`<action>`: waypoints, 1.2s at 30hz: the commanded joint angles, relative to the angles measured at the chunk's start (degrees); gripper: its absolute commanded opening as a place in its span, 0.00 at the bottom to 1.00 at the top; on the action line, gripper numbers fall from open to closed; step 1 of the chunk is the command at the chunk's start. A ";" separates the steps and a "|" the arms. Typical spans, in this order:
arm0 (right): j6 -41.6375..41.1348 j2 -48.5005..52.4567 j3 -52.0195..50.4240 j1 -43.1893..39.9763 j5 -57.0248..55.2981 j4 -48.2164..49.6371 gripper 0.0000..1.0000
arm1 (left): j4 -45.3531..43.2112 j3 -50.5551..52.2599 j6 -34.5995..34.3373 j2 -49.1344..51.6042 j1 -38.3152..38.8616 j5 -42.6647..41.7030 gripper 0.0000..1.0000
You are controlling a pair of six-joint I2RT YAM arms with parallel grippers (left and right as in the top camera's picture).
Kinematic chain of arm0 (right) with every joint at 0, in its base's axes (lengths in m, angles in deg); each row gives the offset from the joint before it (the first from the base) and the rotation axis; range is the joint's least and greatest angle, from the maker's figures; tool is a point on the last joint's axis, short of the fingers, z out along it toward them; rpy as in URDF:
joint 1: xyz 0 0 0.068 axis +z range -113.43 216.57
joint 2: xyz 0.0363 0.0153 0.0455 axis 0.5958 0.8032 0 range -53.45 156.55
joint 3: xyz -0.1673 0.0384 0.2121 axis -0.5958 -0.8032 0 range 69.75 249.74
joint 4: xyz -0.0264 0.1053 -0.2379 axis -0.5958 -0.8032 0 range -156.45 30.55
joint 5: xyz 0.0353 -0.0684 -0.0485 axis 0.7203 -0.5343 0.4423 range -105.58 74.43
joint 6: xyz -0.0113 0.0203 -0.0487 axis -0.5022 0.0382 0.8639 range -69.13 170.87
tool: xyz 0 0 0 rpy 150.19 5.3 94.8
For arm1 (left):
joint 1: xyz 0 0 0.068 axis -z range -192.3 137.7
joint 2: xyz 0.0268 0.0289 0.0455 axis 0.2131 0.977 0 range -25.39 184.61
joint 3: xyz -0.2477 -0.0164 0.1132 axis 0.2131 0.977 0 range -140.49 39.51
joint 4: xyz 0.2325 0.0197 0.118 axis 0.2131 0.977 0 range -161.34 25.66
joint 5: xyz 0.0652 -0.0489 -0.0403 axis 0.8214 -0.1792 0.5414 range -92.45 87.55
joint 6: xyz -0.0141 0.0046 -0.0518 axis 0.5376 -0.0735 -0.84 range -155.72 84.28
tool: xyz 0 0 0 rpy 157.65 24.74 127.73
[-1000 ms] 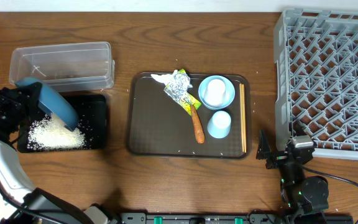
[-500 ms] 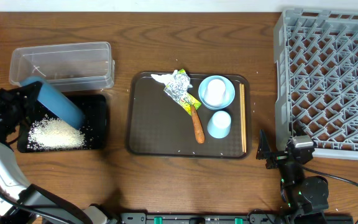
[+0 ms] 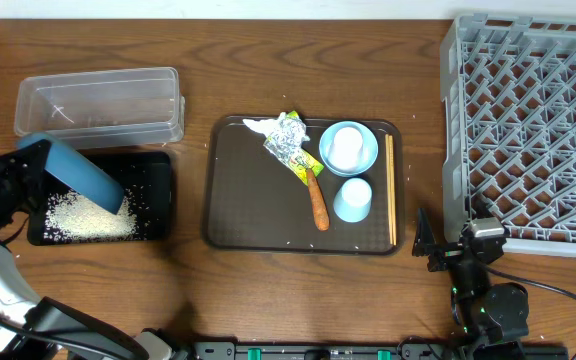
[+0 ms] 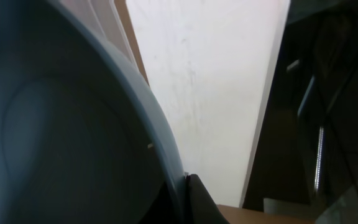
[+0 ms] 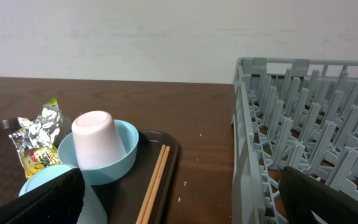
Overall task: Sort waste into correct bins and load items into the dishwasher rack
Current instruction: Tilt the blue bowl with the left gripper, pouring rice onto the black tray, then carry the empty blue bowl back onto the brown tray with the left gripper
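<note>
Overhead — left gripper holds blue dish tilted over black tray.

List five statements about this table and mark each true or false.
1. The rice lies in the black tray. True.
2. The dish sits flat on the brown tray. False: the left pincer holds it tilted over the black tray.
3. The white cup stands upside down in the bowl. True.
4. The chopsticks are in the rack. False: they lie along the brown tray's right edge.
5. The carrot lies in the tub. False: it lies on the brown tray.
</note>
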State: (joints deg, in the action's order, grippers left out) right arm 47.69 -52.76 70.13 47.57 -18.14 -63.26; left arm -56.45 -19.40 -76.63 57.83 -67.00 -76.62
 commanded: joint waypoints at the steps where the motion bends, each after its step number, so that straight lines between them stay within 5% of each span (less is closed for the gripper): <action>1: 0.70 -0.31 -0.09 -0.52 -0.61 -0.20 0.99 | 0.17 -0.42 1.44 0.07 -0.31 0.94 0.06; 4: 0.70 -0.31 -0.07 -0.55 -0.61 -0.20 0.99 | 0.31 -0.42 -0.76 0.04 -0.52 -6.14 0.06; 17: 0.70 -0.31 -0.09 -0.55 -0.61 -0.20 0.99 | 0.87 -0.39 2.89 0.04 -0.90 1.01 0.06; 20: 0.70 -0.31 -0.09 -0.55 -0.61 -0.20 0.99 | 3.32 -0.39 3.13 0.04 -0.85 -7.34 0.06; 22: 0.70 -0.31 -0.07 -0.52 -0.61 -0.20 0.99 | 0.68 -0.39 6.19 0.04 -0.85 -0.66 0.06; 29: 0.72 -0.31 -0.07 -0.52 -0.61 -0.20 0.99 | 2.16 -0.39 4.17 0.04 -1.33 -7.56 0.06; 32: 0.70 -0.31 -0.07 -0.55 -0.61 -0.20 0.99 | 2.08 -0.39 5.07 0.04 -1.36 -1.03 0.06; 36: 0.70 -0.31 -0.07 -0.52 -0.61 -0.20 0.99 | 4.61 -0.42 4.24 -0.57 -0.92 -11.61 0.06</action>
State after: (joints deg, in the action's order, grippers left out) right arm 47.69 -52.76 70.13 47.57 -18.14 -63.26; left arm -51.33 -19.23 -72.96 57.88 -68.16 -81.04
